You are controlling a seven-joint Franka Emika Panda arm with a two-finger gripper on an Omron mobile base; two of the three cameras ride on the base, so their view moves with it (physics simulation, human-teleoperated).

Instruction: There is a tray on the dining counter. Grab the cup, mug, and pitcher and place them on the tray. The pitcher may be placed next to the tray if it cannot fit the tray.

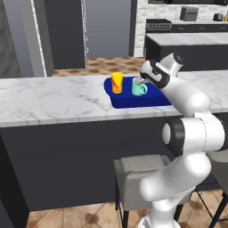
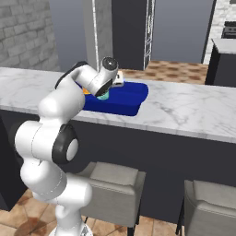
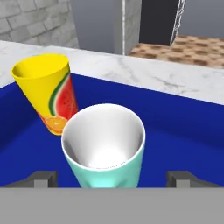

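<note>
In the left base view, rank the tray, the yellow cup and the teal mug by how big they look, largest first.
1. The tray, by far the widest, though the arm covers its right end.
2. The cup, taller than the mug.
3. The mug, slightly shorter; the two stand close together, so nearness hardly matters.

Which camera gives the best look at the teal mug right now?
The hand view: the mug sits close and central on the tray, its white inside fully visible beside the cup. The left base view shows it small, partly behind the arm. In the right base view only a teal sliver peeks out under the wrist.
</note>
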